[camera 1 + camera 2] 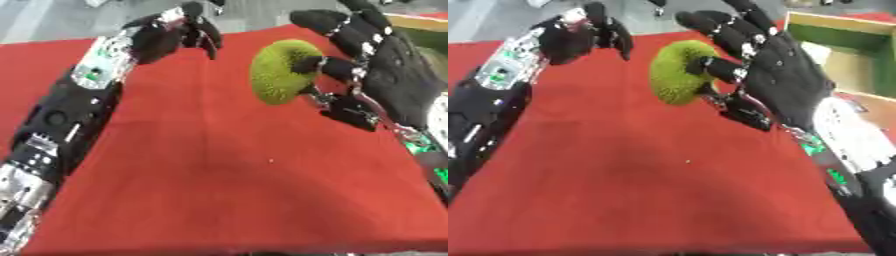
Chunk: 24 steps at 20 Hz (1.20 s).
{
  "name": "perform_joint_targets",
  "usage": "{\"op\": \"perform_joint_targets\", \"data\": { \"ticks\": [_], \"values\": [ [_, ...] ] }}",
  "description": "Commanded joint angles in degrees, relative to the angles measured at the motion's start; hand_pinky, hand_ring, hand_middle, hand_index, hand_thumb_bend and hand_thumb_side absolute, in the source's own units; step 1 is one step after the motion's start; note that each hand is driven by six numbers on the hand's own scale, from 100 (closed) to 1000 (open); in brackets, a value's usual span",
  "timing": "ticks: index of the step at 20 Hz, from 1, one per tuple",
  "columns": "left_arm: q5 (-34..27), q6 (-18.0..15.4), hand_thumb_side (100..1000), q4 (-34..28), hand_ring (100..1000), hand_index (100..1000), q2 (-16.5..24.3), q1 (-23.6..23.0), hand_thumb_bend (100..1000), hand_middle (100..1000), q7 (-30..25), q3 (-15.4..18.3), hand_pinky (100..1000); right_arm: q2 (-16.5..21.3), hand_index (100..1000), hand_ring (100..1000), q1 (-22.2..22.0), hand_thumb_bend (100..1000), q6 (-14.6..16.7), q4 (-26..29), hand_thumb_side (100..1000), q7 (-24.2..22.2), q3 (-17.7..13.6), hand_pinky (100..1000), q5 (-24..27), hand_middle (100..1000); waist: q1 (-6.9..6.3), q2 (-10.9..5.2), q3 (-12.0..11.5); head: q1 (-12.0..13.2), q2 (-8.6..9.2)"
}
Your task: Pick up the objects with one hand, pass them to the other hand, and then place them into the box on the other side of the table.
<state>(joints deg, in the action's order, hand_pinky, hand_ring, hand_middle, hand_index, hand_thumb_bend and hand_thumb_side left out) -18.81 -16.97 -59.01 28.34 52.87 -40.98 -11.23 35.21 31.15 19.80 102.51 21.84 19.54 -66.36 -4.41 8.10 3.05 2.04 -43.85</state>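
A fuzzy yellow-green ball [284, 70] hangs above the red table, pinched between the thumb and fingers of my right hand [785, 75]. That hand comes in from the right with its palm turned left and some fingers stretched upward. My left hand [171, 35] hovers at the upper left, a short gap from the ball, fingers curled downward and holding nothing. A box [859, 52] with a wooden rim and green inside stands at the table's right side, just behind the right hand.
A red cloth [227, 180] covers the table; its near and middle parts hold nothing but a tiny pale speck [270, 160]. Grey floor shows beyond the far edge.
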Motion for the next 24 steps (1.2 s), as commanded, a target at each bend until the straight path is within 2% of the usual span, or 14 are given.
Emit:
{"op": "perform_joint_targets", "data": {
  "ticks": [1, 4, 6, 7, 9, 10, 11, 12, 14, 15, 17, 20, 22, 24],
  "values": [
    [-6.5, -1.7, 917, -10.1, 598, 724, 7.7, -4.2, 193, 614, 3.4, 3.4, 828, 6.3, 338, 837, 0.1, 100, -3.8, -4.2, 100, 0.1, -4.3, 1000, 2.6, 856, -0.7, -2.1, -0.8, -1.5, -0.27],
    [-10.4, -2.5, 848, -20.6, 591, 724, 10.2, -12.7, 160, 606, 6.8, 7.9, 820, 9.6, 365, 866, 0.4, 100, -3.9, -13.1, 100, 1.0, -8.0, 1000, 6.6, 784, -0.87, -2.11, -2.5, -3.4, -0.27],
    [-10.5, -2.6, 826, -25.3, 582, 721, 10.0, -17.9, 157, 599, 8.9, 10.8, 816, 10.9, 417, 888, 1.2, 100, -3.8, -21.4, 100, 1.5, -10.8, 994, 10.3, 740, -0.89, -2.1, -4.1, -5.1, -0.27],
    [-10.2, -2.4, 823, -27.2, 582, 718, 9.2, -20.0, 159, 595, 9.8, 12.1, 816, 11.5, 425, 890, 1.9, 100, -4.0, -25.8, 162, 1.8, -12.2, 991, 11.9, 740, -0.87, -2.09, -4.9, -5.9, -0.27],
    [-9.4, -2.6, 803, -30.6, 576, 718, 7.1, -24.0, 161, 588, 11.1, 14.7, 814, 13.0, 549, 904, 3.1, 100, -4.2, -34.1, 100, 2.0, -14.6, 971, 13.7, 746, -0.65, -2.0, -6.8, -7.7, -0.27],
    [-8.8, -2.6, 792, -32.0, 575, 718, 5.7, -25.8, 173, 585, 11.6, 16.0, 814, 13.8, 687, 912, 3.6, 100, -4.2, -37.8, 196, 1.8, -15.5, 976, 13.7, 784, -0.44, -1.95, -7.7, -8.7, -0.22],
    [-8.1, -2.3, 790, -33.4, 575, 718, 4.1, -27.5, 175, 585, 12.0, 17.3, 814, 14.6, 716, 914, 4.2, 100, -4.3, -41.6, 228, 1.4, -16.3, 978, 13.0, 793, -0.22, -1.92, -8.5, -9.6, -0.11],
    [-7.4, -1.8, 781, -34.6, 574, 718, 2.8, -28.9, 190, 584, 12.5, 18.4, 815, 15.3, 847, 921, 4.7, 106, -4.6, -44.8, 428, 1.1, -17.1, 985, 12.0, 828, 0.04, -1.86, -9.1, -10.4, 0.12],
    [-5.9, -0.4, 775, -36.9, 571, 719, -0.3, -31.5, 202, 582, 13.4, 20.5, 814, 16.5, 956, 928, 5.5, 288, -6.9, -50.5, 609, 0.9, -18.7, 988, 10.0, 835, 0.61, -1.75, -10.2, -11.5, 0.54],
    [-5.2, 0.3, 773, -38.0, 570, 719, -1.8, -32.6, 209, 580, 13.8, 21.4, 813, 17.0, 970, 930, 5.6, 335, -8.2, -52.4, 636, 0.9, -19.4, 990, 9.5, 836, 0.86, -1.72, -10.6, -11.8, 0.63],
    [-4.1, 1.8, 773, -39.6, 566, 716, -4.5, -34.4, 231, 576, 14.6, 23.0, 813, 18.2, 984, 937, 5.1, 412, -10.4, -53.8, 666, 0.8, -20.5, 990, 9.3, 833, 1.36, -1.61, -10.7, -12.1, 0.72],
    [-2.5, 4.4, 785, -40.8, 556, 710, -7.5, -36.2, 259, 565, 16.2, 25.1, 808, 19.9, 975, 943, 3.1, 434, -11.4, -50.6, 601, 0.5, -22.0, 983, 12.8, 788, 2.13, -1.26, -10.1, -11.8, 1.18],
    [-0.9, 5.6, 794, -41.1, 553, 707, -9.1, -37.2, 271, 562, 17.4, 26.3, 807, 20.9, 956, 934, -0.4, 406, -11.7, -43.0, 504, 1.9, -23.5, 971, 17.0, 754, 2.67, -1.12, -8.9, -10.3, 1.14],
    [1.0, 6.5, 801, -41.1, 551, 704, -10.3, -38.1, 272, 560, 18.7, 27.5, 806, 20.4, 938, 925, -6.0, 334, -12.7, -31.2, 416, 4.7, -26.0, 947, 22.0, 728, 3.36, -0.94, -7.7, -8.3, 1.01]
  ]
}}
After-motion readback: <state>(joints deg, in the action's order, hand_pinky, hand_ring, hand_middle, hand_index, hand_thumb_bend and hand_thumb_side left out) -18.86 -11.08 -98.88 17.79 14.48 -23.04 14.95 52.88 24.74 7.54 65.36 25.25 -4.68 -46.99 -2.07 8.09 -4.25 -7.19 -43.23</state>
